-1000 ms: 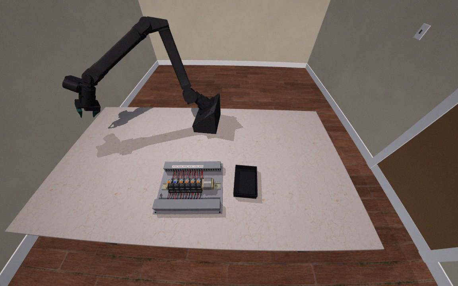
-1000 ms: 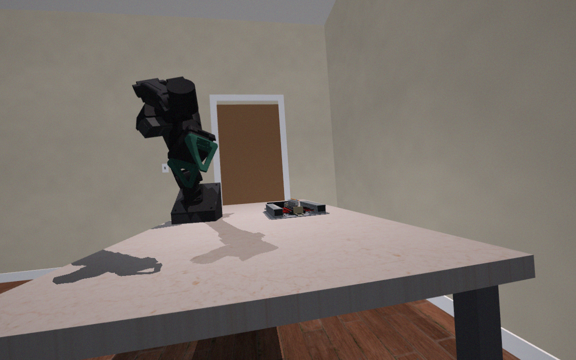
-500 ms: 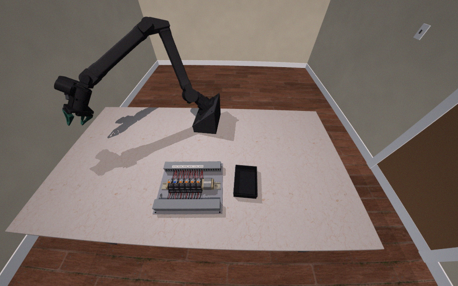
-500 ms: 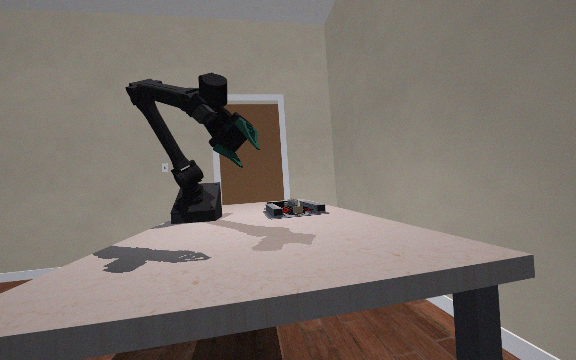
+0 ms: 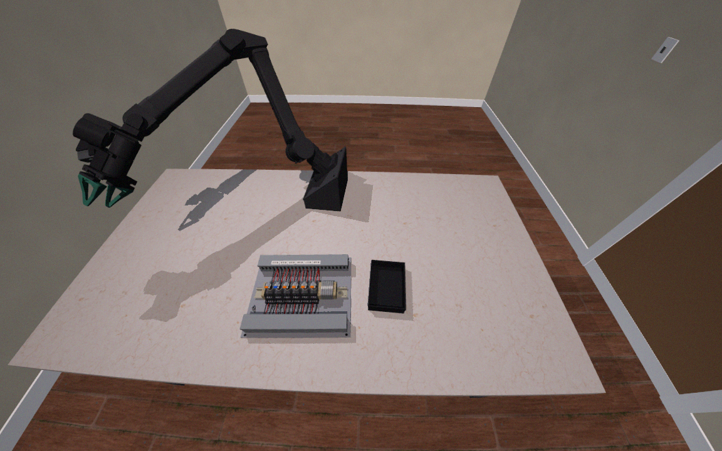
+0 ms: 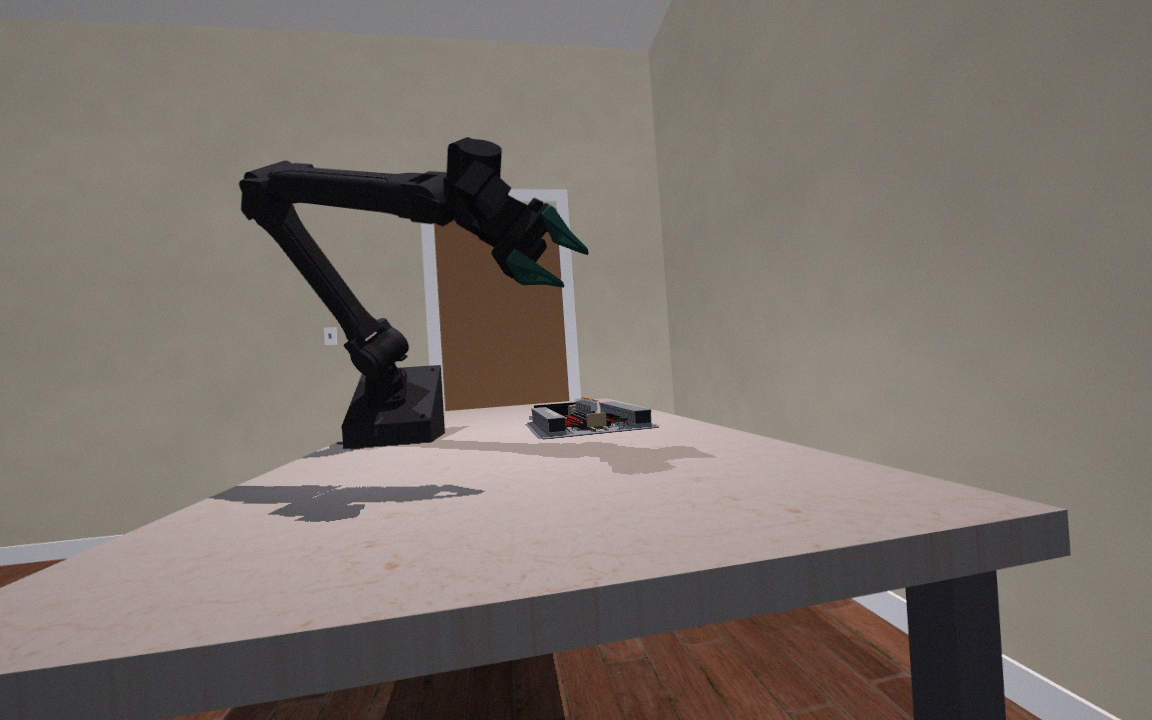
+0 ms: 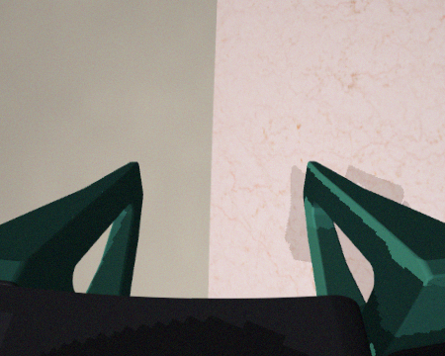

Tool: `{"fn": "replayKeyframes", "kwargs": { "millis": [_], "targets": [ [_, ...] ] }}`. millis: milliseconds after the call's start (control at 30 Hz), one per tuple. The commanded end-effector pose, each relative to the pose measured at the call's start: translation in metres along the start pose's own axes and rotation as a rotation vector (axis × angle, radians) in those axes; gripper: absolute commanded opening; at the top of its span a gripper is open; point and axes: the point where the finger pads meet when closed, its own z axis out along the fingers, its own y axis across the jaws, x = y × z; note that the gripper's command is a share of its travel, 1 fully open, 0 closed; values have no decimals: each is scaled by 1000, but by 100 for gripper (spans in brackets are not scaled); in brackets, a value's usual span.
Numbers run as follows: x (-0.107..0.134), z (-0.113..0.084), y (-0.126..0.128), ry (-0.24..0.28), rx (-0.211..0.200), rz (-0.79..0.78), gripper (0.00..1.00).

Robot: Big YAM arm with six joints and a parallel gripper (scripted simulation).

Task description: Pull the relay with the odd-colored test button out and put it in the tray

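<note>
A grey relay panel (image 5: 295,322) (image 6: 547,417) lies on the table, with a row of relays across its middle. Most test buttons are orange; the second relay from the left (image 5: 276,287) has a blue button and sits in its socket. A black tray (image 5: 371,291) stands open side up just right of the panel. My gripper (image 5: 98,205) (image 6: 573,267) (image 7: 222,177) is open and empty. It hangs high over the table's far left edge, far from the panel. In the wrist view only the table (image 7: 348,73) and the wall show between the green fingers.
The arm's black base (image 5: 327,188) (image 6: 392,411) stands at the table's back middle. The table (image 5: 464,252) (image 6: 562,537) has wooden floor all around it. In the exterior view the tray is hidden behind the panel.
</note>
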Motion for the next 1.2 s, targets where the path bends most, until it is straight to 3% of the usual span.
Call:
{"fn": "replayKeyframes", "kwargs": {
  "millis": [0, 100, 167, 667, 733, 1167],
  "targets": [
    [2, -18, 41, -18, -105, -94, 59],
    [21, -25, 67, 4, -176, -146, 59],
    [21, -25, 67, 4, -176, -146, 59],
    [102, -84, 182, 64, -521, -368, 59],
    [102, -84, 182, 64, -521, -368, 59],
    [153, -143, 244, 71, -755, -499, 59]
  ]
}}
